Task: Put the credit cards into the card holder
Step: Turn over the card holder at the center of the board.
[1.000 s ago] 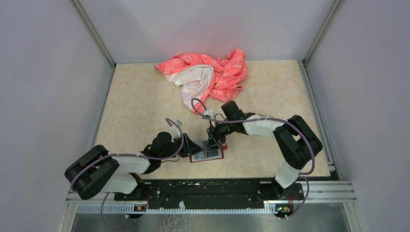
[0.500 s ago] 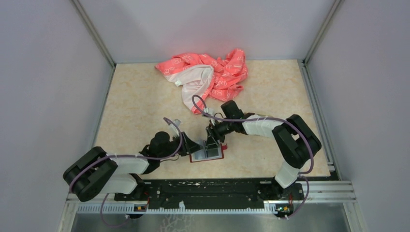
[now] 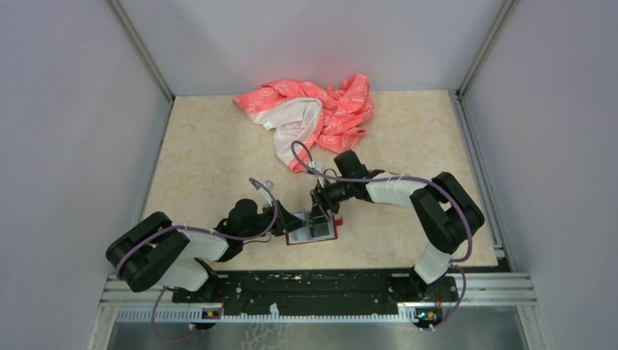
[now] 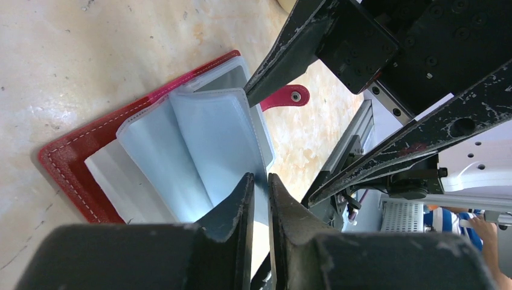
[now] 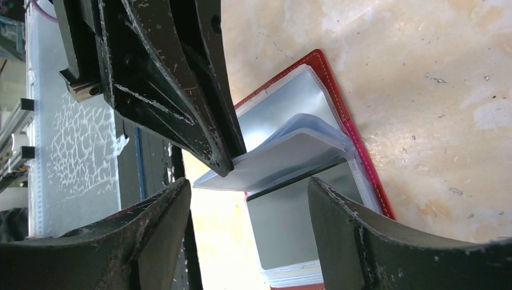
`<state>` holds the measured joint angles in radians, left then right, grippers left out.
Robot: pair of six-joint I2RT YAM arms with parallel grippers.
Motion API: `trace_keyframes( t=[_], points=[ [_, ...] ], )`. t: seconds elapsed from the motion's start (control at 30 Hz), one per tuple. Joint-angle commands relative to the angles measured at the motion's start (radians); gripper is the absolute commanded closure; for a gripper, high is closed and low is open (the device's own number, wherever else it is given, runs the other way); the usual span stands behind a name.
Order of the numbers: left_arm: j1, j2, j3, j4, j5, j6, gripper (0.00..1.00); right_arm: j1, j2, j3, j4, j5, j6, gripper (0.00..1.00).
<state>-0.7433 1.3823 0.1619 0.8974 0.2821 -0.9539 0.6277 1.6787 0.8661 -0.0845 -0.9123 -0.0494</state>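
A black rail (image 3: 313, 281) carries both arm bases at the near edge of the beige, marbled table (image 3: 211, 146). Just beyond it the card holder (image 3: 315, 234) lies open, red cover down. The left gripper (image 4: 259, 181) pinches one of its clear pocket leaves (image 4: 223, 139), held raised. The right gripper (image 5: 247, 187) hangs over the holder, jaws spread wide. At the far edge a pink patterned cloth (image 3: 321, 109) lies crumpled below plain grey walls (image 3: 73, 109).

The card holder (image 3: 313, 233) lies spread flat on the table (image 3: 204, 160), near its front edge, about midway across. The left gripper (image 4: 258, 181) is at the holder's left, one pocket leaf (image 4: 211, 145) between its fingers. The right gripper (image 5: 247, 187) is just behind and over the holder. The cloth (image 3: 313, 113) lies well behind the holder, at the table's back edge.
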Motion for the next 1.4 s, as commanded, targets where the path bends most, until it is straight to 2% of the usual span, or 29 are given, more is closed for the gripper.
trace_keyframes(
  t=[0.0, 0.27, 0.37, 0.5, 0.7, 0.8, 1.0, 1.27, 1.37],
  points=[
    [0.009, 0.030, 0.009, 0.067, 0.036, -0.005, 0.82, -0.005, -0.002, 0.021, 0.058, 0.011, 0.024, 0.29],
    [0.009, 0.077, 0.024, 0.091, 0.064, -0.005, 0.84, 0.007, 0.015, 0.016, 0.070, 0.098, 0.042, 0.30],
    [0.010, 0.096, 0.027, 0.107, 0.076, -0.006, 0.84, 0.006, 0.020, 0.018, 0.077, 0.196, 0.136, 0.32],
    [0.010, 0.116, 0.030, 0.120, 0.087, -0.010, 0.84, -0.005, 0.026, 0.024, 0.123, 0.136, 0.222, 0.33],
    [0.012, 0.132, 0.034, 0.128, 0.094, -0.012, 0.84, 0.007, 0.017, 0.083, -0.068, 0.008, -0.080, 0.30],
    [0.014, 0.136, 0.039, 0.129, 0.099, -0.013, 0.84, 0.042, 0.008, 0.087, -0.113, 0.050, -0.142, 0.26],
    [0.021, 0.128, 0.029, 0.132, 0.103, -0.012, 0.84, 0.099, 0.032, 0.106, -0.138, 0.226, -0.126, 0.25],
    [0.025, 0.123, 0.021, 0.129, 0.103, -0.009, 0.84, 0.098, 0.017, 0.106, -0.136, 0.281, -0.122, 0.38],
    [0.027, 0.121, 0.021, 0.125, 0.103, -0.008, 0.83, 0.098, 0.002, 0.104, -0.144, 0.285, -0.141, 0.39]
  ],
)
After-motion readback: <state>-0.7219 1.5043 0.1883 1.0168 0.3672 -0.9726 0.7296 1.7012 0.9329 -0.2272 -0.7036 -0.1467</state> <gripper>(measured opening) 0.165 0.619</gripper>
